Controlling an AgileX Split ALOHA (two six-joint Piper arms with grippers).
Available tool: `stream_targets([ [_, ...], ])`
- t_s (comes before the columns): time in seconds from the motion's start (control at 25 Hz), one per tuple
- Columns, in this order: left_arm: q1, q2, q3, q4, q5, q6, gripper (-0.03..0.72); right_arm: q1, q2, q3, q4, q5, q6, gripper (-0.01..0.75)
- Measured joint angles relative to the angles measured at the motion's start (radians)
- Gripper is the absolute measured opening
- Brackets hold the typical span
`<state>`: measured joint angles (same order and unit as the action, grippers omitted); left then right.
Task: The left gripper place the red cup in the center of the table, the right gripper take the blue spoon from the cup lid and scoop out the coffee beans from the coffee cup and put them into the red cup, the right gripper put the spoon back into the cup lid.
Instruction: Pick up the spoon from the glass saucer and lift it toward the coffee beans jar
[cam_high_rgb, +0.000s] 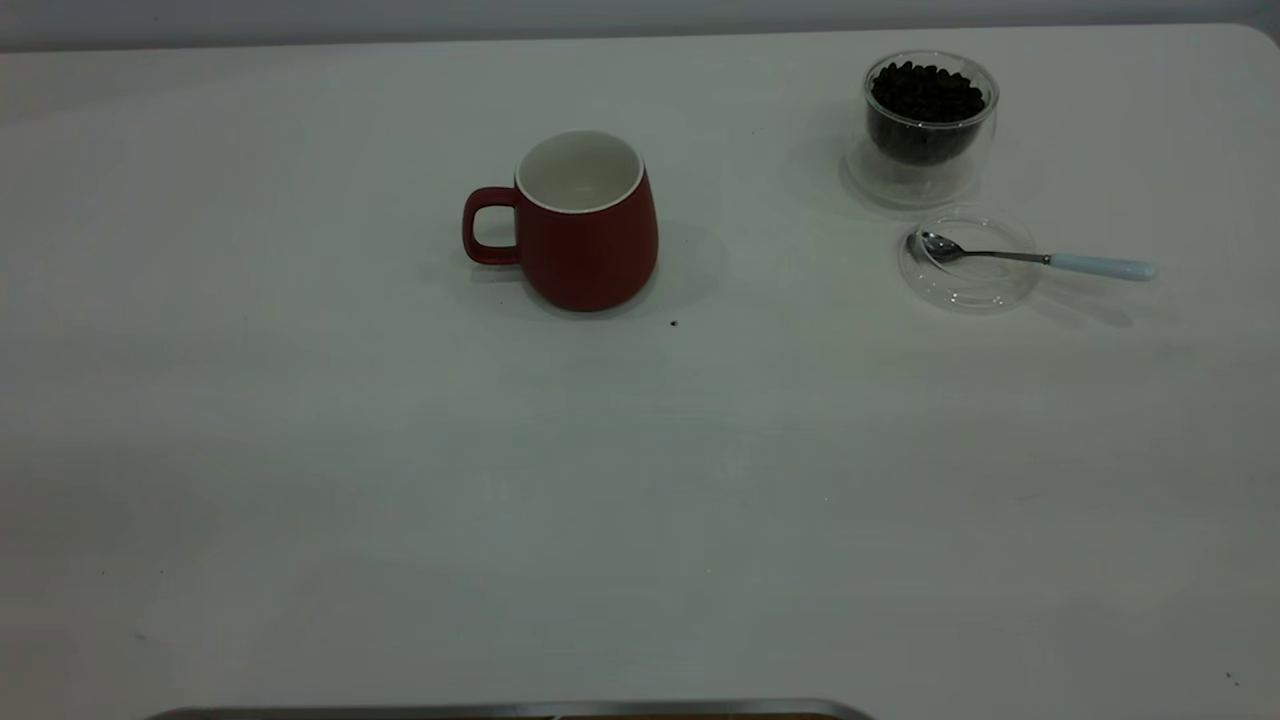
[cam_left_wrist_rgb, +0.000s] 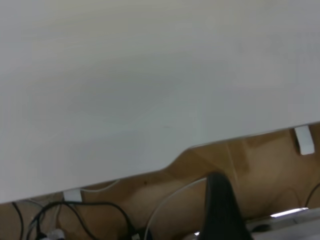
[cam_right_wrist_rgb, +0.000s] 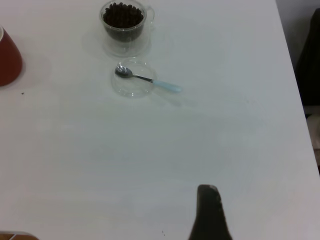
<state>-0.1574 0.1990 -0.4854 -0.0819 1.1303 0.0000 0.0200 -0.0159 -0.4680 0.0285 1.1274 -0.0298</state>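
The red cup stands upright near the middle of the white table, with its handle pointing toward the left arm's side. I can see inside it, and it looks empty. So I think the first job is done and the scooping has not started.

Over on the right arm's side sits the glass coffee cup, full of dark coffee beans. Just in front of it lies the clear cup lid. The blue spoon rests on the lid, with its shiny bowl inside and its pale blue handle sticking out over the rim, away from the red cup.

The right gripper hangs well back from the spoon, above bare table. Only one dark finger shows, so I cannot tell if its fingers are wide or narrow. The left gripper is off past the table edge, over some cables. I cannot tell about its fingers either.

What could go wrong? The spoon handle is thin and lies low, so the fingers may slip off it or bump the table. The lid is light and could slide or flip if pushed. The glass cup is very close, so a clumsy reach could knock it and spill beans.
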Motion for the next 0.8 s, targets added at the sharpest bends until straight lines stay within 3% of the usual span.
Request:
stream_targets([
  [0.52, 0.063, -0.218, 0.000, 0.082, 0.004, 0.009, 0.534, 0.000, 0.000, 0.000, 0.000, 0.000, 0.000, 0.586],
  [0.8, 0.198, -0.218, 0.000, 0.082, 0.004, 0.008, 0.534, 0.000, 0.000, 0.000, 0.000, 0.000, 0.000, 0.586],
])
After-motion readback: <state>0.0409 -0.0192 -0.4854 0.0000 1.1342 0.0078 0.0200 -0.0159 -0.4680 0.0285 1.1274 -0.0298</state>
